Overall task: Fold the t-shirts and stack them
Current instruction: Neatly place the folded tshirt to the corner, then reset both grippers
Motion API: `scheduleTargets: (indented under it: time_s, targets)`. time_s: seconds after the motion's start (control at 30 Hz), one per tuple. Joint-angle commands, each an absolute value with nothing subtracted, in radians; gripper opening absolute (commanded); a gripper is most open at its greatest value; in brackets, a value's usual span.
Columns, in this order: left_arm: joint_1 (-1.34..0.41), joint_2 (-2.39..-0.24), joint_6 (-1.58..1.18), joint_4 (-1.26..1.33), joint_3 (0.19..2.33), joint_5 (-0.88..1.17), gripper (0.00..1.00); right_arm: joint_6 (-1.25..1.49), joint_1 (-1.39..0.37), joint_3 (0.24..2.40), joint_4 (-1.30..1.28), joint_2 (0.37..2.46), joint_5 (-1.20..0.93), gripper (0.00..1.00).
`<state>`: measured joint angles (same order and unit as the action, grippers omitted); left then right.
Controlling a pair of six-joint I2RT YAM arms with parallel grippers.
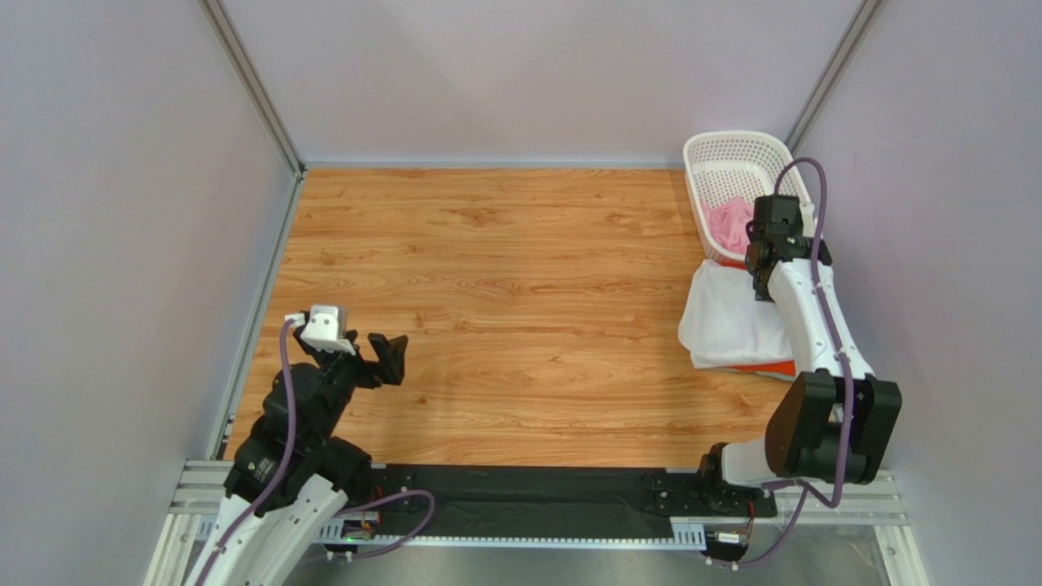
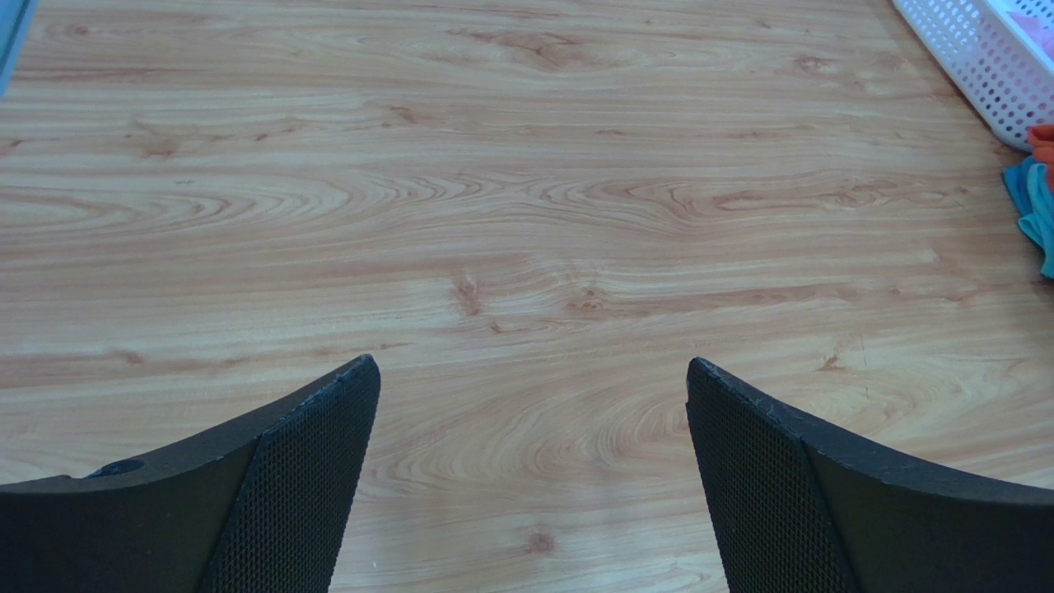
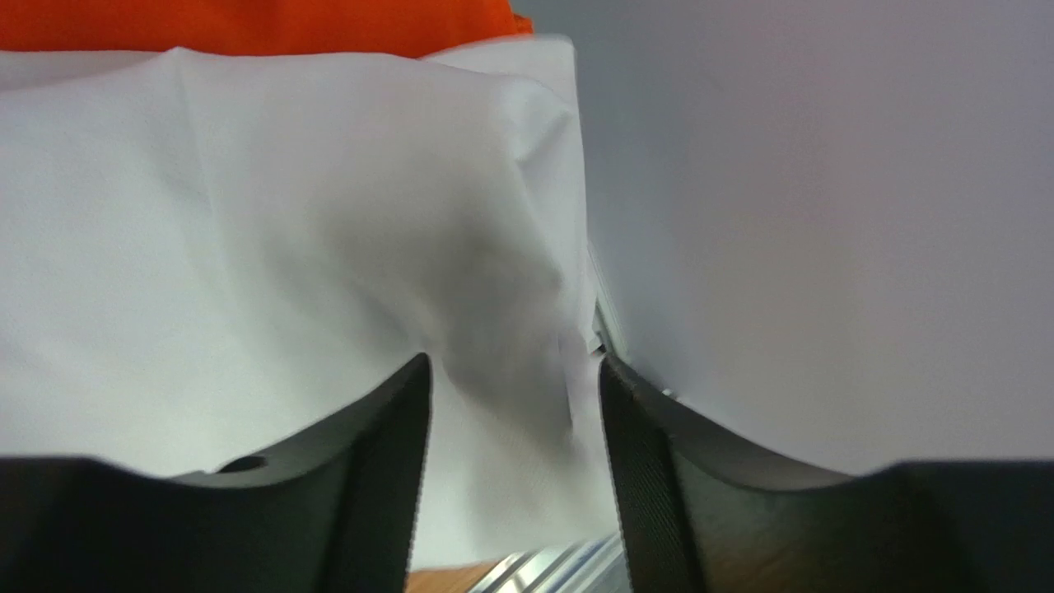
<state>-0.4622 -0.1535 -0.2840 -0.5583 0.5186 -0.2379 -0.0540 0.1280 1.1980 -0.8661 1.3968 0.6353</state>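
Observation:
A folded white t-shirt (image 1: 724, 320) lies at the table's right edge on top of an orange t-shirt (image 1: 771, 366), of which only an edge shows. A pale pink t-shirt (image 1: 731, 222) sits crumpled in the white basket (image 1: 734, 149). My right gripper (image 1: 761, 271) hangs over the white shirt's far right corner. In the right wrist view its jaws (image 3: 514, 365) stand apart over a raised fold of the white shirt (image 3: 248, 247), with the orange shirt (image 3: 248, 22) beyond. My left gripper (image 1: 389, 358) is wide open over bare wood (image 2: 532, 371) at the near left.
The lattice basket (image 2: 977, 50) stands at the far right corner against the grey walls. A strip of teal cloth (image 2: 1033, 204) and a bit of orange (image 2: 1043, 138) show at the left wrist view's right edge. A metal rail runs along the table's near edge.

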Motion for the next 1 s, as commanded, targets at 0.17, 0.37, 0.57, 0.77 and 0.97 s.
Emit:
scheduleTargets:
  time_s: [0.17,0.37,0.57,0.77,0.97]
  targets:
    - [-0.46,-0.153,-0.279,-0.549,0.517,-0.242,1.0,0.067,0.181,1.212,-0.819,1.44,0.689,0.86]
    - [-0.46,-0.16,-0.278,-0.549,0.517,-0.245,1.0,0.11,0.181,1.187,-0.779,1.335,0.466,1.0]
    - [-0.46,-0.158,-0.29,-0.552,0.526,-0.256,1.0,0.199,0.181,1.085,-0.671,1.126,0.153,1.0]
    - [-0.46,-0.212,-0.344,-0.577,0.598,-0.252,1.0,0.302,0.181,0.942,-0.565,0.913,-0.061,1.0]
    - [-0.46,-0.463,-0.429,-0.754,0.791,-0.25,1.0,0.337,0.181,0.874,-0.555,0.79,-0.198,1.0]
